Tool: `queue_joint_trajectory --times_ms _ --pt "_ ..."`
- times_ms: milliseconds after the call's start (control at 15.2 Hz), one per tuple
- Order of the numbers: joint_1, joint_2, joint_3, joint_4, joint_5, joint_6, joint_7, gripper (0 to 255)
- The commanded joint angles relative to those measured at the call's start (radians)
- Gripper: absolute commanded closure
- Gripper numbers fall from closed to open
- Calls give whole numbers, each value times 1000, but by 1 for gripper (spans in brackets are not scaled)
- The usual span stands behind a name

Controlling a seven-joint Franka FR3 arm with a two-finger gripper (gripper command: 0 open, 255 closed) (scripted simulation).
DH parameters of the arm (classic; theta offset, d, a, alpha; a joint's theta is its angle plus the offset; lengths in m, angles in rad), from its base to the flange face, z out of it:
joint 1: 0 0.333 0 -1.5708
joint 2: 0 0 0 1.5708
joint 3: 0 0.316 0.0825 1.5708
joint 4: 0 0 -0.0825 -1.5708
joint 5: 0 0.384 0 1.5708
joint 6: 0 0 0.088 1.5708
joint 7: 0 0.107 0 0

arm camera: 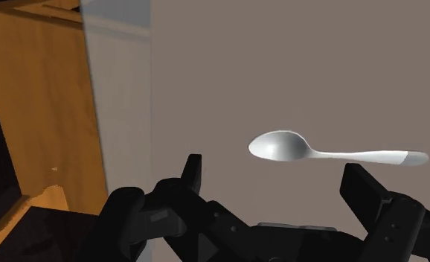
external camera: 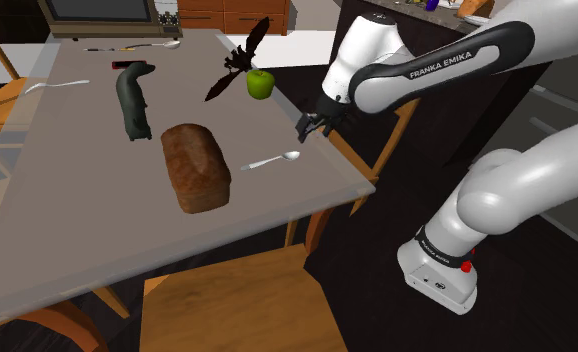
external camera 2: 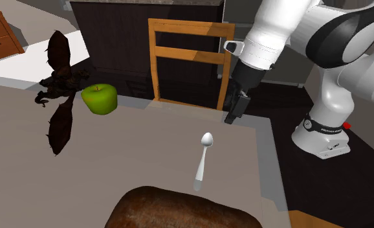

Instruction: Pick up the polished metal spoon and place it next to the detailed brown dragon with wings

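While the black gripper hangs over the table's edge, fingers spread apart and clear of everything, the spoon lies flat on the matte grey tabletop just beside it, bowl end nearest. Spoon: smooth glossy silver, oval bowl, slim straight handle broadening at the tip. Dragon: dark brown, rough-surfaced, jagged wings spread, well apart from the spoon. Round shiny green apple just beside it. Oblong crusty brown loaf near the spoon's handle.

Glossy metal spoon, wooden chair
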Motion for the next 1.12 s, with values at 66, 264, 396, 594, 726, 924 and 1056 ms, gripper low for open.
queue_joint_trajectory --times_ms 66,264,396,594,726,924,1056 --pt "-20 133 46 2 -24 151 65 0" --pt "-45 224 78 12 -63 242 118 0" --pt "-56 258 85 13 -81 274 131 0" --pt "-74 310 96 18 -117 320 157 0" --pt "-85 339 101 22 -141 343 174 0" --pt "-85 339 101 22 -141 343 174 0" --pt "-85 339 101 22 -141 343 174 0"
